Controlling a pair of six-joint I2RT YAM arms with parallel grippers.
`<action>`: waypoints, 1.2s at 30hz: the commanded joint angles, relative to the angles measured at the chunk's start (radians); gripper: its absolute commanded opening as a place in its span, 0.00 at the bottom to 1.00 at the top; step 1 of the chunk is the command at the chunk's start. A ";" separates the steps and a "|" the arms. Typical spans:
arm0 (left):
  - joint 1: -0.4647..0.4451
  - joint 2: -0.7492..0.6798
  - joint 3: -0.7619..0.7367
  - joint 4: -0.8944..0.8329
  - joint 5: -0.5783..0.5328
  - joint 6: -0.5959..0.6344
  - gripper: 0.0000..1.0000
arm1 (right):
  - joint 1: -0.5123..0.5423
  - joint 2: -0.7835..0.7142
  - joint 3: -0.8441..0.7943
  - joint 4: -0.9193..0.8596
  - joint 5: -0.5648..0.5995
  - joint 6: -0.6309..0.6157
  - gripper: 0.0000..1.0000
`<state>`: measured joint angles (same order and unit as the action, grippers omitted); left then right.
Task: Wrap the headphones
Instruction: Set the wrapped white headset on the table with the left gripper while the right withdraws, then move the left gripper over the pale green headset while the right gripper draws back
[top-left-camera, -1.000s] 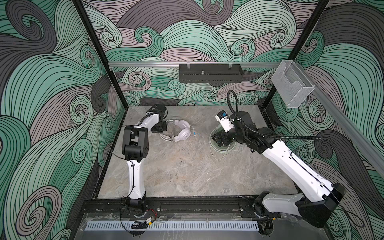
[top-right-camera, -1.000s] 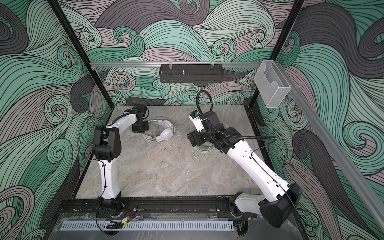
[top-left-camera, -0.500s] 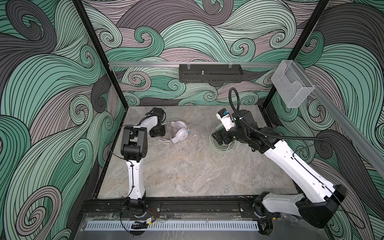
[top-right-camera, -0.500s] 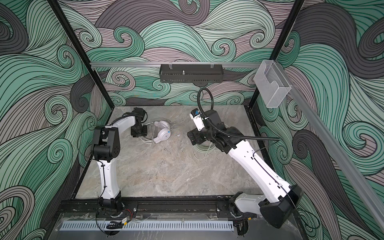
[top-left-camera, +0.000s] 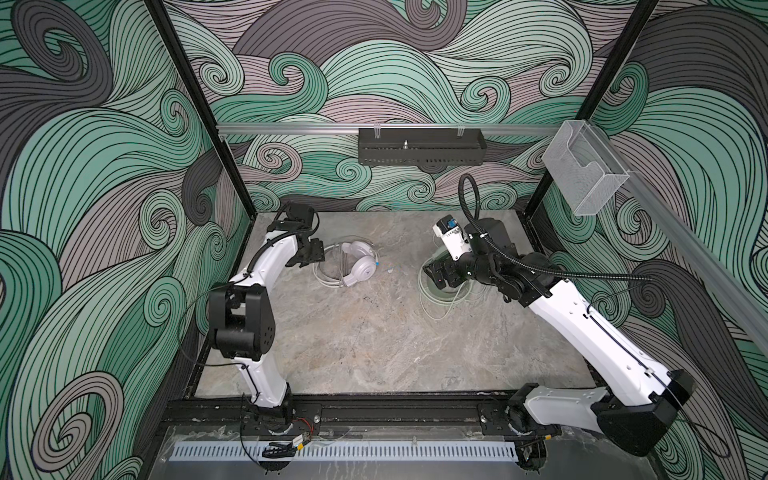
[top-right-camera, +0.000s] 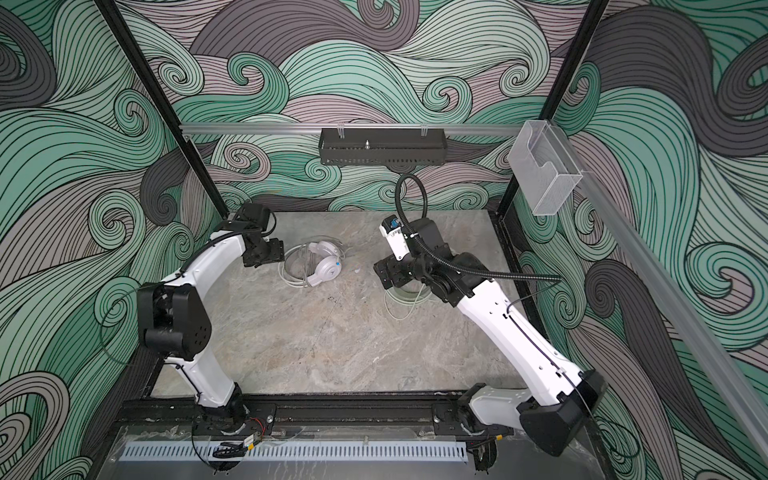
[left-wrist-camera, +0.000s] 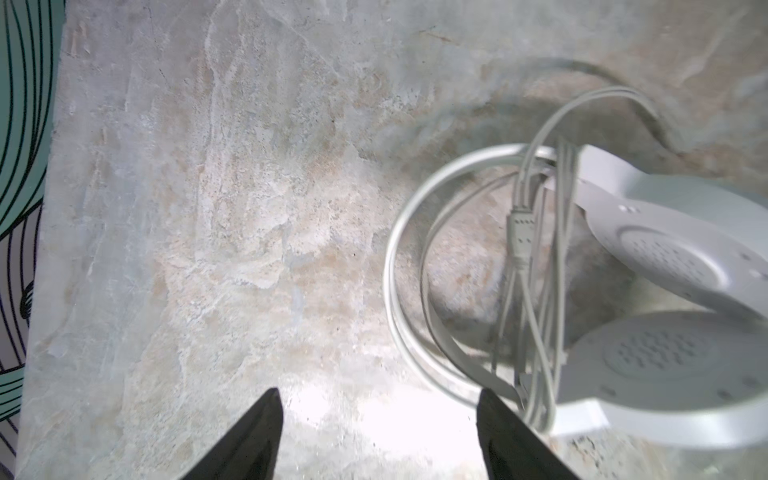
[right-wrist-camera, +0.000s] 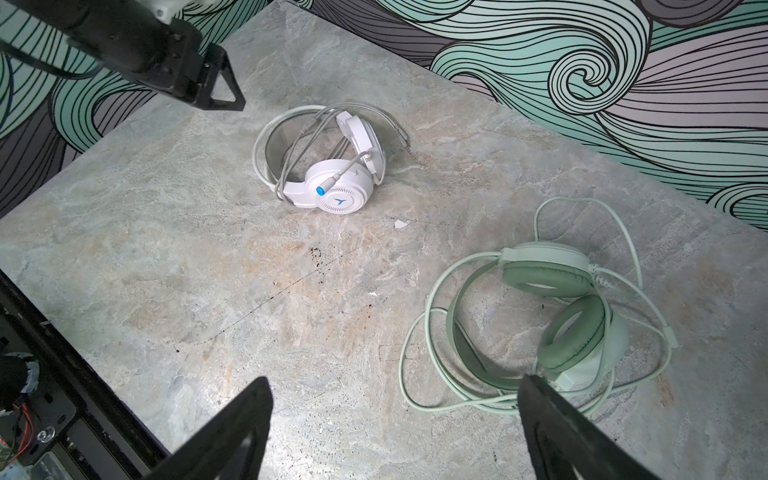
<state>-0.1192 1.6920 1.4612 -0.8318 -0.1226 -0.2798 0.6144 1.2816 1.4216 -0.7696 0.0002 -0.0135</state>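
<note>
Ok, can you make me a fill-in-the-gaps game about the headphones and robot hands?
The white headset lies beside the left gripper, whose jaws are ____.
The right gripper hangs over the green headset, holding ____.
The blue-tipped microphone belongs to the ____ headset.
The table holds ____ headsets.
Missing words: open, nothing, white, two.

Both arms wore glossy white shells over chunky black joints. The right arm (top-left-camera: 582, 324) carried a ribbed black hose (top-left-camera: 590, 274) and a white wrist camera (top-left-camera: 453, 243) with a blue patch. The left pincer (left-wrist-camera: 378, 395) and right pincer (right-wrist-camera: 395, 379) had plain black wedge fingers.
</note>
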 joint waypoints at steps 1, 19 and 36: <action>-0.060 -0.127 -0.058 -0.066 0.060 0.008 0.77 | -0.049 0.034 0.008 -0.005 -0.003 0.026 0.94; -0.672 -0.359 -0.283 0.156 0.187 -0.232 0.79 | -0.327 0.377 -0.037 0.047 -0.134 0.061 0.88; -0.681 -0.488 -0.415 0.203 0.147 -0.323 0.79 | -0.151 0.548 -0.080 0.062 -0.106 0.036 0.85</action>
<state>-0.7956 1.2461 1.0595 -0.6262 0.0544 -0.5770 0.4664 1.8393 1.3586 -0.7155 -0.1123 0.0265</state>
